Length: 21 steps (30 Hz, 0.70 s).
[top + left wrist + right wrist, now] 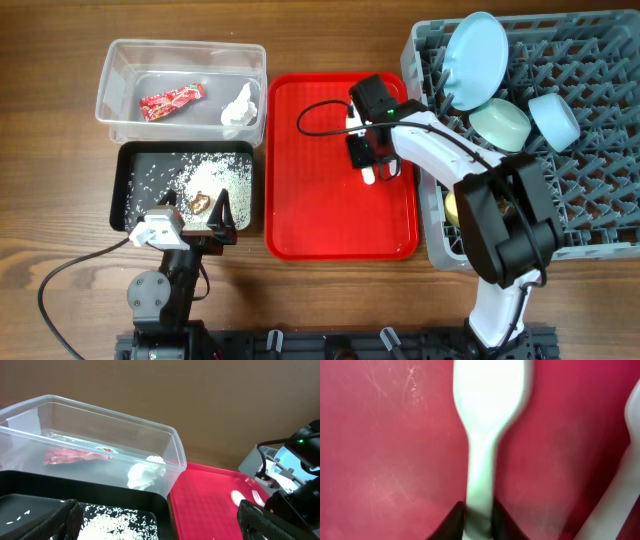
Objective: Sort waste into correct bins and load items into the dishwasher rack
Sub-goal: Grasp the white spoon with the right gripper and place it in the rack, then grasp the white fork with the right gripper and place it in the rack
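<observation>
My right gripper (366,158) is low over the red serving tray (310,200), shut on the handle of the white plastic spoon (490,400); its fingers (479,512) pinch the handle. The white fork (626,480) lies just right of the spoon. My left gripper (207,214) is open and empty over the front right of the black tray (130,165), which holds rice grains (215,175) and brown scraps (200,202). The clear tub (115,70) holds the red wrapper (172,99) and the white napkin (240,106). The grey rack (600,150) holds the blue plate (475,55), two bowls (500,122) (553,118) and the yellow cup (452,206).
In the left wrist view the tub (170,435), wrapper (70,455), napkin (145,471), rice (117,525) and red tray (210,505) show between my open fingers (160,522). The right arm's cable loops above the red tray (320,112).
</observation>
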Tool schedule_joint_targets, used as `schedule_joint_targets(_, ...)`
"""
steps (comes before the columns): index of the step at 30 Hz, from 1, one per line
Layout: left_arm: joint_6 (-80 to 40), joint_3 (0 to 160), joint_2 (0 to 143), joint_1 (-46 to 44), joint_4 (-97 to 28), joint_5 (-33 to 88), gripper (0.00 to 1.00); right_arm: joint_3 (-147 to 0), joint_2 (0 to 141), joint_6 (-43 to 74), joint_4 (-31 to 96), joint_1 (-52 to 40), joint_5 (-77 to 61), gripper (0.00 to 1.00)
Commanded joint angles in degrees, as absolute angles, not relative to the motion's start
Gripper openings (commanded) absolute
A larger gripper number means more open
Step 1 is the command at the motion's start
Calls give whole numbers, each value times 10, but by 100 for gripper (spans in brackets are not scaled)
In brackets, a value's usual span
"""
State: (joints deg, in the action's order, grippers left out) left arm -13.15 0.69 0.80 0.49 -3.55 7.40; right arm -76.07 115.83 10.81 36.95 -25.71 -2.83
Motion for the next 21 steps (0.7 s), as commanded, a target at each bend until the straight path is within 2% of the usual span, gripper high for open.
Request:
schedule_joint_targets(1, -124, 3, 4, 9, -36, 77, 100, -753, 1203, 122, 377, -260, -27, 4)
schedule_joint_targets(5, -124, 3, 4, 9, -36, 77, 100, -753, 1171, 119, 405, -263, -26, 4)
schedule_joint_targets(9, -124, 3, 4, 9, -36, 77, 100, -753, 1067, 120, 408, -263, -20, 4)
schedule_joint_targets(14, -124, 3, 4, 9, -36, 77, 100, -753, 963, 120, 391, -263, 95, 4)
schedule_joint_targets(16, -124, 3, 4, 9, -36, 77, 100, -753, 950, 120, 388, -254, 206, 4)
schedule_joint_targets(18, -124, 3, 4, 9, -36, 77, 100, -753, 953, 113, 371, -232, 262, 4)
schedule_joint_targets(21, -124, 3, 4, 9, -36, 77, 100, -753, 955, 52, 314, -170, 239, 4)
